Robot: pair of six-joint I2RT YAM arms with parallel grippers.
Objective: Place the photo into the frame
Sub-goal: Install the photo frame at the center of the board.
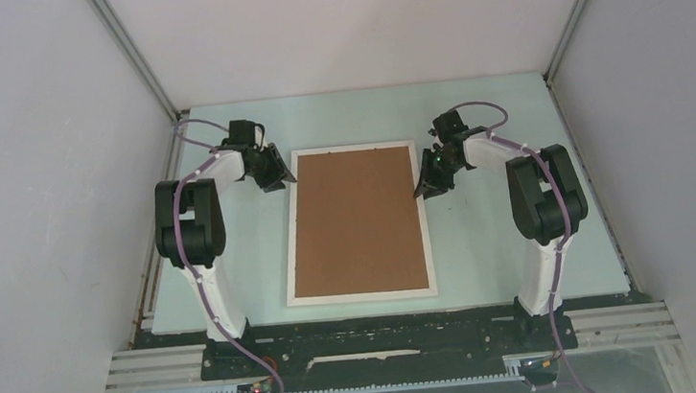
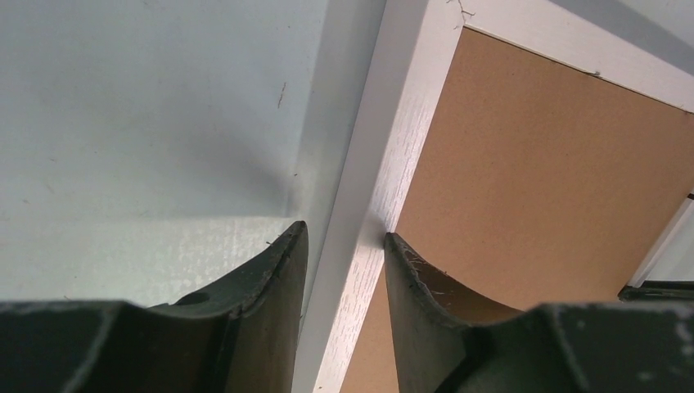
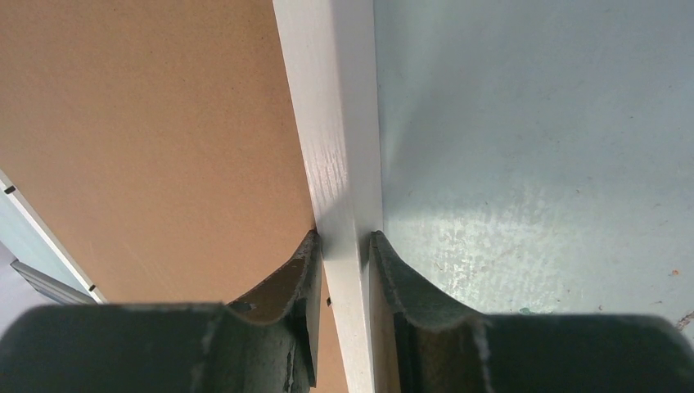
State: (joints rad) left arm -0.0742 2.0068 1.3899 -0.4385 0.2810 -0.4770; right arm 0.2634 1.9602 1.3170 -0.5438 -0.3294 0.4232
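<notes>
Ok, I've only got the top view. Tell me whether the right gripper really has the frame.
Observer: Yes. The right gripper is shut on the frame, with a finger pressed against each side of its right rail.
Operator: Now check the left one.
Observer: The left gripper is open. Its fingers straddle the left rail without pinching it.

Brown backing board point(image 1: 356, 220) lies flat on pale green table point(image 1: 502, 239) — white walls point(image 1: 35, 188) around.
</notes>
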